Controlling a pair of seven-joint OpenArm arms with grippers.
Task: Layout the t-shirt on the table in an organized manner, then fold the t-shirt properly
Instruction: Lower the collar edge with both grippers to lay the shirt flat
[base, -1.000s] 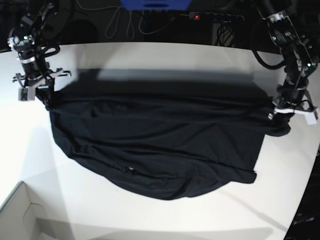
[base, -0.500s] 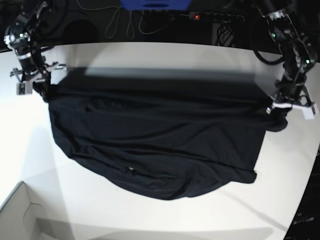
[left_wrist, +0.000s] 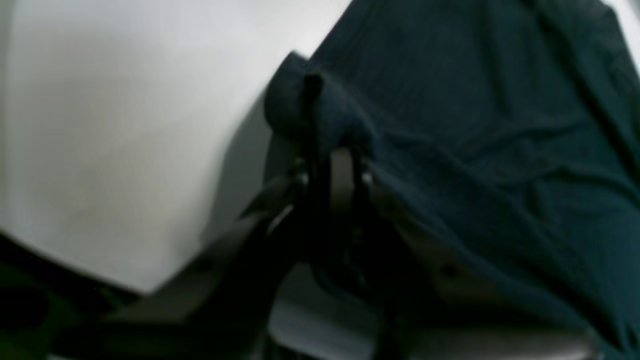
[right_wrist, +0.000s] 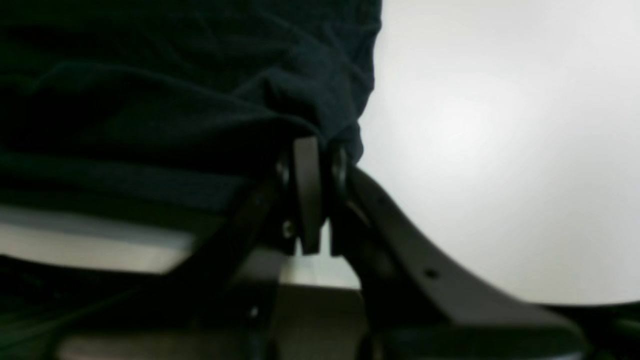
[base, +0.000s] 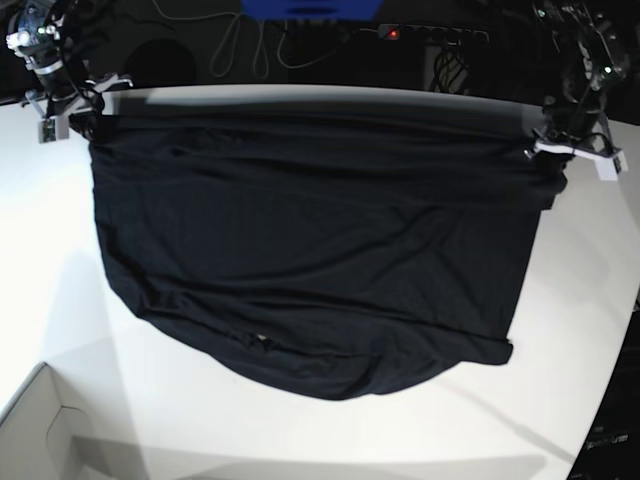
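Left fingers (left_wrist: 332, 165): clenched on a bunched corner of the t-shirt (left_wrist: 475, 125); in the left wrist view the cloth humps up over the tips at the middle of the frame and spreads off to the right. In the base view these fingers (base: 548, 150) sit at the upper right of the frame, on the shirt's far right corner.

Right fingers (right_wrist: 312, 165): clenched on the opposite corner of the t-shirt (right_wrist: 200, 85); in the right wrist view the fabric gathers into folds right at the tips, mid-frame, and fills the upper left. In the base view they (base: 82, 118) are at the upper left of the frame.

T-shirt (base: 310, 250): black, plain and wrinkly, spread wide between the two grips. Its top edge runs nearly straight across the upper part of the base view. That edge is lifted clear of the table near the grips. The lower hem curves round and lies on the table at lower centre, with small puckers along it.

Table (base: 300, 440): white and smooth, showing bare at both sides and below the shirt in the base view; its back edge curves just behind the shirt's top edge. A soft shadow sits behind the shirt's top edge.

White box corner (base: 35, 430): lower left of the base view, well apart from the shirt.

Background: dark, with cables and a power strip (base: 430, 35) showing a small red light at upper centre.
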